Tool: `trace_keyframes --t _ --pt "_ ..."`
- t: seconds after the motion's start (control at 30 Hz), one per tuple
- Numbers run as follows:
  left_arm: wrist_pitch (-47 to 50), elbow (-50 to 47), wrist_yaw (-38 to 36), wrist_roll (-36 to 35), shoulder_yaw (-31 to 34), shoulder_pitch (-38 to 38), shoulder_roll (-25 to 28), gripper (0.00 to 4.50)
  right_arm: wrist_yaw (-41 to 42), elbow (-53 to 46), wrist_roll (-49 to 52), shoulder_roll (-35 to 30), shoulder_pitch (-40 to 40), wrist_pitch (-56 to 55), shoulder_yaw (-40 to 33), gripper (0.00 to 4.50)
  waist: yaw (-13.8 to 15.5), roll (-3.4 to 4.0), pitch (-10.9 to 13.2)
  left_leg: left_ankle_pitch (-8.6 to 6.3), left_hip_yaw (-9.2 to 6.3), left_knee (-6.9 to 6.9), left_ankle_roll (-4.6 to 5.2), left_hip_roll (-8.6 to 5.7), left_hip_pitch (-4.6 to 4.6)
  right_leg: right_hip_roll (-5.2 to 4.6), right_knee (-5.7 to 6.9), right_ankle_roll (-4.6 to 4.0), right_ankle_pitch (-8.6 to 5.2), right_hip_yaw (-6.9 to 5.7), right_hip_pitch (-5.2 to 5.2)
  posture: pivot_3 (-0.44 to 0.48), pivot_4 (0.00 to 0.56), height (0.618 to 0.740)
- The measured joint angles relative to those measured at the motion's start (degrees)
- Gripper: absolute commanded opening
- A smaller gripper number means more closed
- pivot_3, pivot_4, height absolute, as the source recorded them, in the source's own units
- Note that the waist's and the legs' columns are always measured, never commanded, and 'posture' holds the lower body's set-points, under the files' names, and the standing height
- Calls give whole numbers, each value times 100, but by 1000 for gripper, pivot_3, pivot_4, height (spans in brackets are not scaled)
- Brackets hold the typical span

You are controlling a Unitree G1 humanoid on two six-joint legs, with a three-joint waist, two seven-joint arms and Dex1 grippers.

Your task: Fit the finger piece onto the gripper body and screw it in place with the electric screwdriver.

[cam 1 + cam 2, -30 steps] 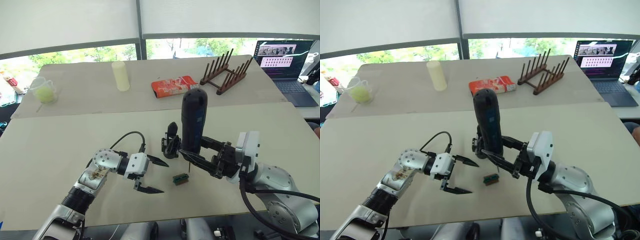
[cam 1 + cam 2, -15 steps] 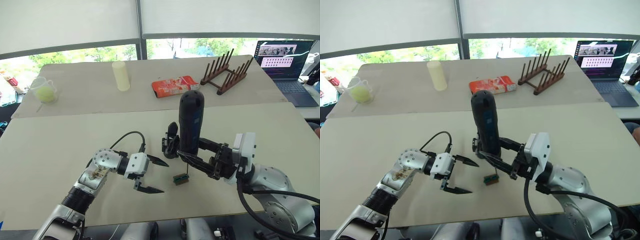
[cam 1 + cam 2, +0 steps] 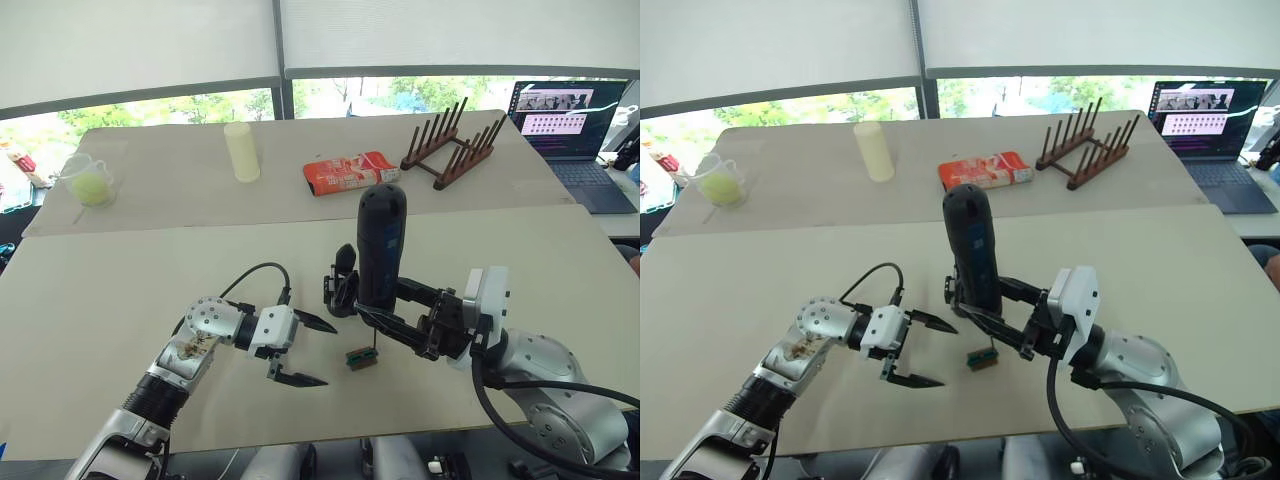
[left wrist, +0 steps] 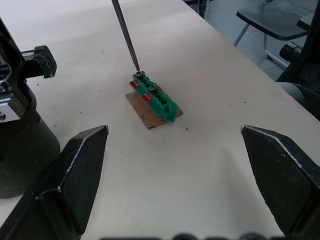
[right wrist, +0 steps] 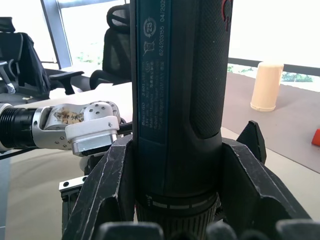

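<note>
Black electric screwdriver (image 3: pixel 382 245) upright, clamped in right gripper (image 3: pixel 397 318), bit tip touching a screw on green block (image 4: pixel 154 96), left gripper (image 3: pixel 303 350) spread wide, empty, gripper body (image 3: pixel 341 285) behind.

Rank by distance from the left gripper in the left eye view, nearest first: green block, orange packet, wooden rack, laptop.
From the left gripper:
1. Green block, just beside it toward the robot's right, on the near table.
2. Orange packet, far table, ahead.
3. Wooden rack, far table, further right.
4. Laptop, far right edge.
</note>
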Motion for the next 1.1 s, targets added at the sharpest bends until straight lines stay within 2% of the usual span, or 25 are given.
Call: trace_keyframes --t 1.1 --pt "-6 23 1 0 1 -22 0 4500 65 76 -85 3 9 -1 1 1895 1 0 0 0 0 0 0 0 0 0 0 0 0 0 0 0 150 740"
